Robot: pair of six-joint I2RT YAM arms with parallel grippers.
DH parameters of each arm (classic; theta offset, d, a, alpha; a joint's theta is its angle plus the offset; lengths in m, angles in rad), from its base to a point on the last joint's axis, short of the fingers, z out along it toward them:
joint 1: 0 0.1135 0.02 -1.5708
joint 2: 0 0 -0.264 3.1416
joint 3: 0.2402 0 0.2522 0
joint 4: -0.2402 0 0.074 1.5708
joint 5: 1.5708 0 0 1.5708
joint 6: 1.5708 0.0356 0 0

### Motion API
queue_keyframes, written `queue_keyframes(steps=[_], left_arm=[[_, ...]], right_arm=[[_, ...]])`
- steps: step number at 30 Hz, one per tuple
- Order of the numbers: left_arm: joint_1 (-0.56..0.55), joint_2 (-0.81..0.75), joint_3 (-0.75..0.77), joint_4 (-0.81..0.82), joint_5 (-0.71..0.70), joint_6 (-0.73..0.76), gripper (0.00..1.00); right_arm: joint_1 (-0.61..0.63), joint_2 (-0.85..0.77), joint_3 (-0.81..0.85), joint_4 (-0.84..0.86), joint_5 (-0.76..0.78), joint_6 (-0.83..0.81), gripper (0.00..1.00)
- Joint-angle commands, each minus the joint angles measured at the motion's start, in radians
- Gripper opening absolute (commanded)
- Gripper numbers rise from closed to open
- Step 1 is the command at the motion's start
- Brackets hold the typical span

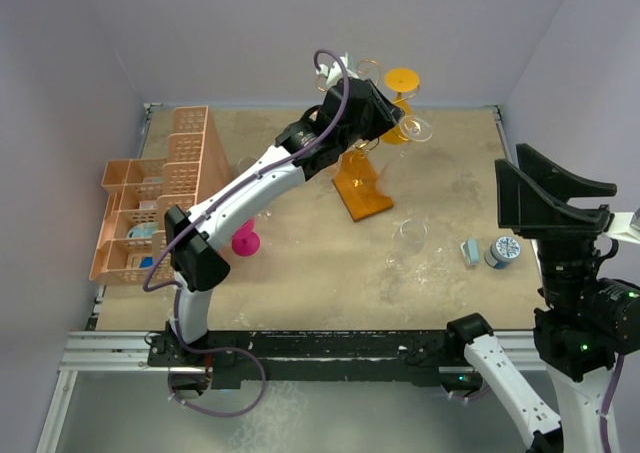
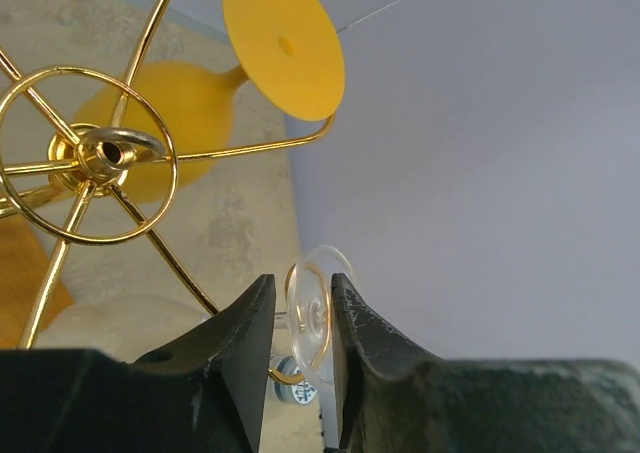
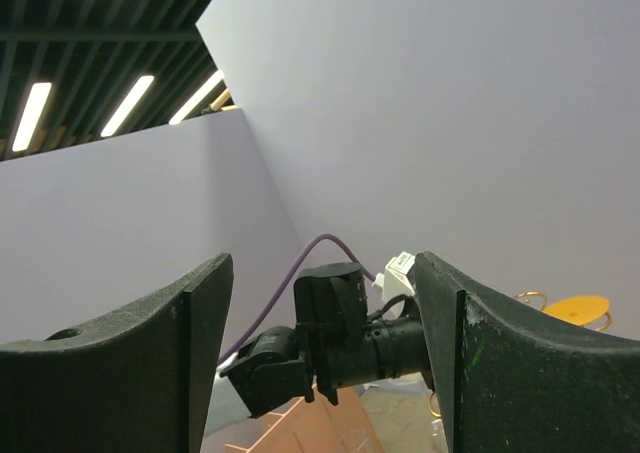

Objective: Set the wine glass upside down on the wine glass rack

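The wine glass rack (image 2: 100,158) is shiny gold wire on an orange-brown base, and the glass on it (image 2: 285,43) is plain yellow-orange. The wine glass (image 2: 312,318) is clear and colourless. The left gripper (image 2: 302,285) is black, its arm (image 1: 250,188) white and black with a purple cable (image 1: 346,85). The crate (image 1: 165,183) is pale orange lattice, the small glass (image 1: 245,241) magenta pink, the table (image 1: 320,273) mottled beige, the walls (image 1: 250,33) pale lavender-grey

Left arm (image 1: 250,185) white w/ blk joints (purple cable (image 1: 317,63)).
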Motion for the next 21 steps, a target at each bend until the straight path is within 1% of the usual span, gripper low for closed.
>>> queue_keyframes(steps=[1, 5, 7, 10, 12, 15, 18, 21], left_arm=[[0.007, -0.034, 0.055, -0.008, -0.031, 0.074, 0.27], [0.007, -0.062, 0.070, -0.029, -0.042, 0.113, 0.30], [0.008, -0.087, 0.070, -0.036, -0.040, 0.144, 0.33], [0.006, -0.134, 0.058, -0.050, -0.001, 0.210, 0.37], [0.005, -0.174, 0.026, -0.057, 0.043, 0.249, 0.39], [-0.006, -0.257, -0.065, -0.064, 0.113, 0.313, 0.41], [-0.071, -0.322, -0.147, -0.091, 0.101, 0.390, 0.43], [-0.176, -0.363, -0.211, -0.136, 0.030, 0.467, 0.46]], right_arm=[[0.004, -0.021, 0.015, 0.022, 0.021, 0.016, 0.75], [0.003, -0.019, 0.014, 0.014, 0.020, 0.016, 0.75], [0.003, -0.014, 0.014, -0.002, 0.021, 0.013, 0.75], [0.005, 0.003, 0.016, -0.044, 0.051, 0.022, 0.75], [0.005, 0.011, 0.005, -0.058, 0.073, 0.027, 0.75], [0.004, 0.019, -0.031, -0.067, 0.096, 0.034, 0.72], [0.003, 0.026, -0.073, -0.067, 0.093, 0.042, 0.70], [0.004, 0.021, -0.103, -0.067, 0.089, 0.056, 0.70]])
